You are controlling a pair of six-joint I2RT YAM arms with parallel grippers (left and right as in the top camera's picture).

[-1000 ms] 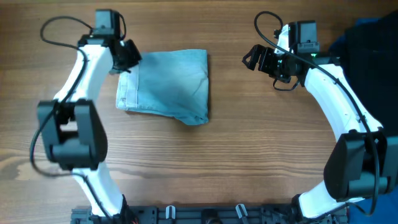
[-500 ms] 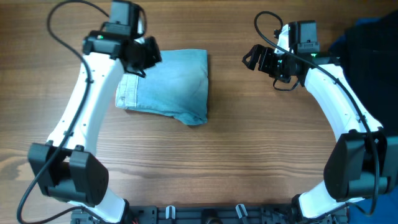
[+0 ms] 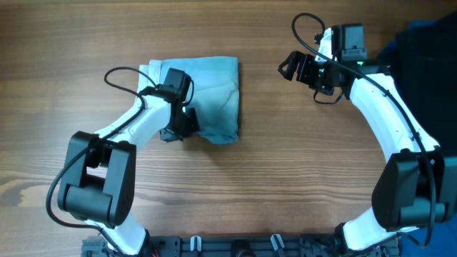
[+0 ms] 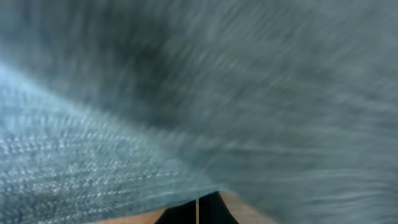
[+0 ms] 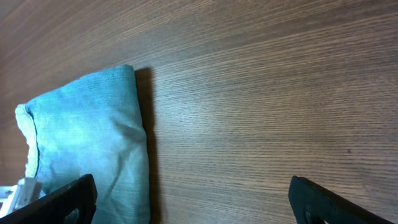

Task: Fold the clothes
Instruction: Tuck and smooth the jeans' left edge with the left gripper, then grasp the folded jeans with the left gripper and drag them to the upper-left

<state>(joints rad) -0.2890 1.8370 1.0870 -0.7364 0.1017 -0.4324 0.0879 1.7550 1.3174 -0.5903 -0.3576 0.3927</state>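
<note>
A folded light-blue denim garment (image 3: 211, 89) lies on the wooden table, left of centre. My left gripper (image 3: 180, 128) is low at its front edge, near the front left corner. In the left wrist view blurred denim (image 4: 186, 93) fills the frame, and the two fingers (image 4: 198, 211) are pressed together at the cloth's edge with nothing visible between them. My right gripper (image 3: 289, 68) hovers open and empty to the right of the garment. Its wide-spread fingers (image 5: 199, 202) frame bare table, with the denim (image 5: 87, 137) at the left.
A pile of dark blue clothing (image 3: 428, 43) lies at the table's back right corner, by the right arm. Bare wood (image 3: 271, 185) stretches in front of the garment and between the arms.
My left arm has swung from the garment's back left corner across to its front edge. The garment's left side has shifted slightly. The right arm has not moved.
</note>
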